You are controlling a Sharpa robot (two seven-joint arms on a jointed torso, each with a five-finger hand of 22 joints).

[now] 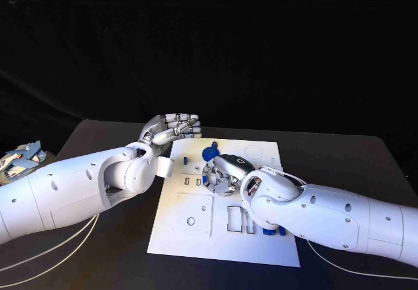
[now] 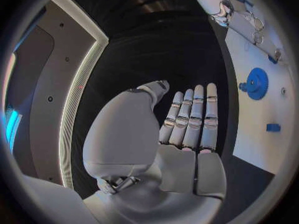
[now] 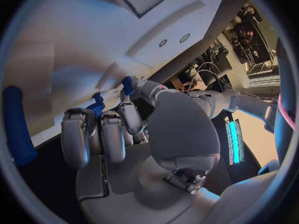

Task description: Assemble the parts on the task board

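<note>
The white task board (image 1: pixel 191 238) lies in the middle of the black table. A blue gear (image 1: pixel 209 153) (image 2: pixel 256 83) stands near its far edge, with a small blue piece (image 1: pixel 185 161) (image 2: pixel 272 127) to its left. My right hand (image 1: pixel 228 173) (image 3: pixel 118 134) hovers over the board just in front of the gear, fingers curled down. A small blue part (image 3: pixel 127 83) shows at its thumb tip; I cannot tell if it is pinched. My left hand (image 1: pixel 174 128) (image 2: pixel 187 122) hovers off the board's far left corner, fingers straight and side by side, holding nothing.
More blue parts (image 1: pixel 275 231) lie by the board's near right edge, half under my right forearm. Rectangular slots (image 1: pixel 234 218) and a round hole (image 1: pixel 191 221) mark the board's near half. A heap of blue and white items (image 1: pixel 22 158) sits at the table's left edge.
</note>
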